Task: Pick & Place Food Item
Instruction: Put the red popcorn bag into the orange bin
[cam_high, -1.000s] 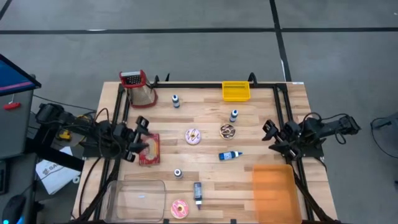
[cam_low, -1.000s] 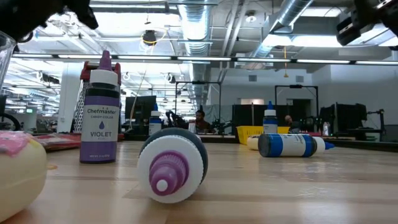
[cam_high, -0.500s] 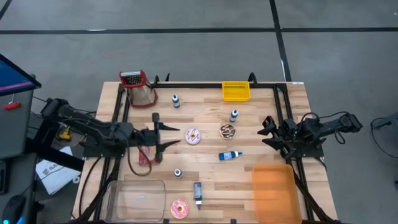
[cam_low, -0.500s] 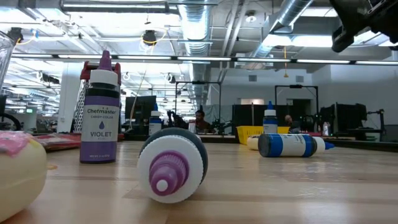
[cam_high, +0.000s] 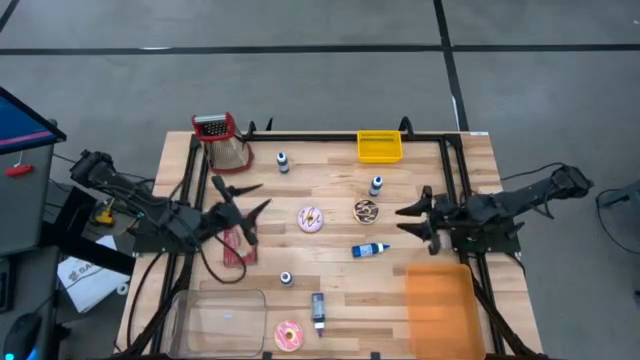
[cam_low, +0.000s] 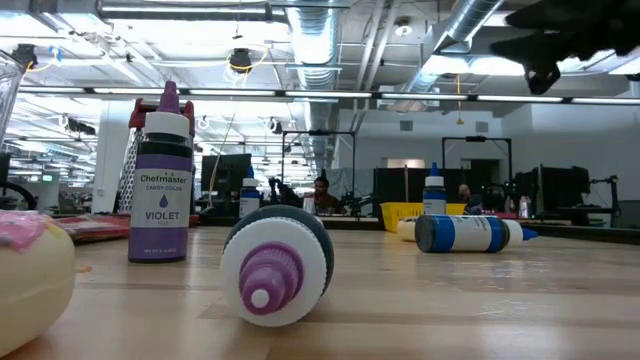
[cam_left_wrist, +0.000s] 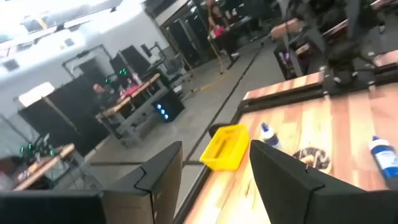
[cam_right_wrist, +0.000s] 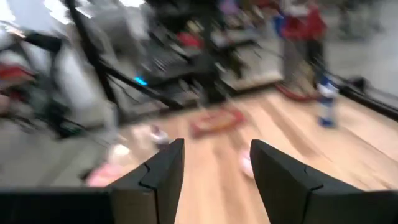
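Three food items lie flat on the wooden table: a pink-frosted donut (cam_high: 311, 219), a chocolate donut (cam_high: 366, 211) and another pink donut (cam_high: 289, 336) by the near edge. My left gripper (cam_high: 243, 195) hovers open above the table's left part, left of the pink-frosted donut, pointing level; its wrist view shows the chocolate donut (cam_left_wrist: 309, 157) ahead. My right gripper (cam_high: 405, 224) hovers open right of the chocolate donut and shows dark at the top right of the low view (cam_low: 560, 40). Neither gripper holds anything.
A yellow bin (cam_high: 380, 147) and a red-handled grater (cam_high: 222, 142) stand at the far edge. A clear container (cam_high: 220, 318) and an orange one (cam_high: 437, 305) sit near the front. Several colour bottles are scattered about, one blue bottle (cam_high: 370, 250) lying down. A red flat item (cam_high: 240, 245) lies under my left arm.
My left gripper has risen, tipped from pointing down to level and rolled, swinging toward the far edge, still open. My right gripper has levelled out and moved toward the table's middle, still open. No object has moved.
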